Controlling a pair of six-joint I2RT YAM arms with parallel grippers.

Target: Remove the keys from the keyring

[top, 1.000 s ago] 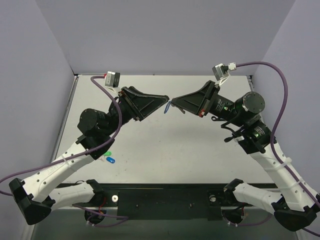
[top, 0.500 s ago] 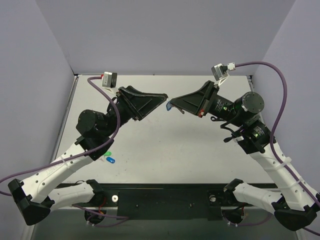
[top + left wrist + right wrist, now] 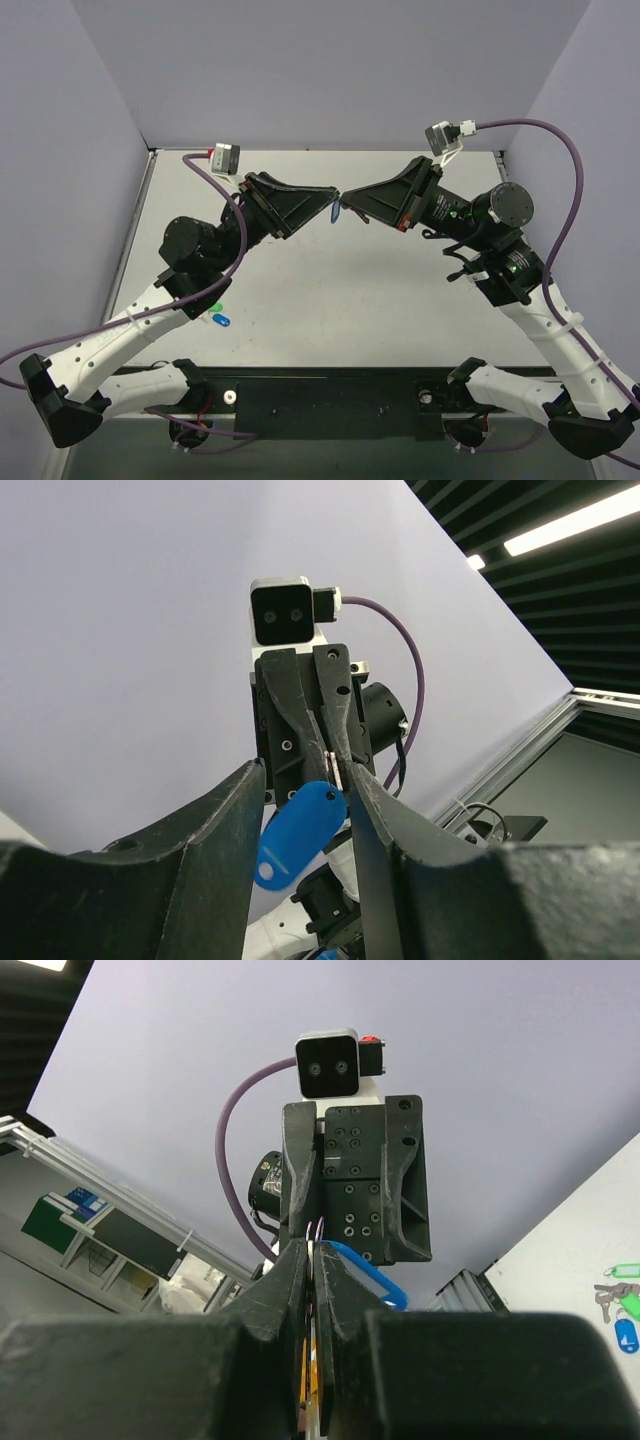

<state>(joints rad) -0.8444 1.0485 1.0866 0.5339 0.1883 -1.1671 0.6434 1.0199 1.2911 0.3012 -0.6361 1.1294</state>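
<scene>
Above the table — right claw still pinches the keyring.

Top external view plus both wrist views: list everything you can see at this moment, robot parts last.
keyring: one, blue oval tag on a thin metal ring, in the air between the two grippers.
bunch of tags: one, green and dark blue with grey keys, on the table beside the left arm.
table: one, pale grey, under both arms.
walls: pale lilac, around the table.
cables: two, purple, one at each wrist camera.
left gripper: black, fingers apart on either side of the tag; contact cannot be told.
right gripper: black, fingers shut on the keyring's metal end.
</scene>
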